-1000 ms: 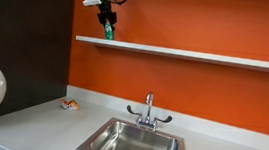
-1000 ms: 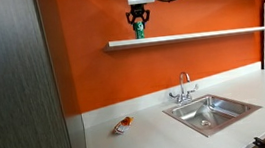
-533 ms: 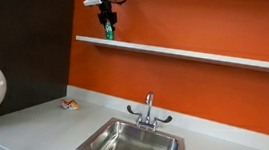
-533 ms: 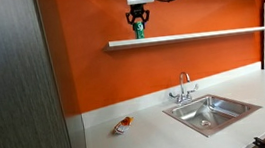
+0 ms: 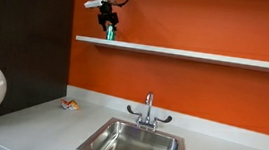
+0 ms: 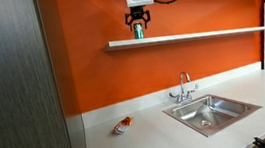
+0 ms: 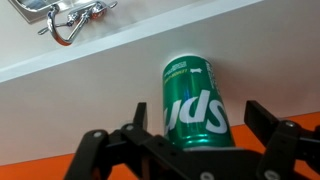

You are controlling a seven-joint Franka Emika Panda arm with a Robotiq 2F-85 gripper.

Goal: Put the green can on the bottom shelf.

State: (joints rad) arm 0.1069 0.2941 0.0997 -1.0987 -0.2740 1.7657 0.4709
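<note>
Wrist view is showing the gripper (image 7: 197, 112) hanging with its jaws spread open, clear of the green can (image 7: 192, 100), which is standing on the bottom shelf (image 7: 90, 65) at frame centre.

green can (image 7: 190, 100): bright green, large pale lettering, fine white print at one end; between the gripper's fingers
gripper (image 7: 200, 125): black
bottom shelf (image 7: 90, 60): plain white, under the can
wall (image 5: 193, 91): flat orange, behind the gripper
faucet (image 5: 148, 110): silvery steel, well below the gripper
sink (image 5: 119, 130): brushed steel
countertop (image 5: 39, 125): pale grey
small flat item (image 6: 124, 125): orange-red
</note>
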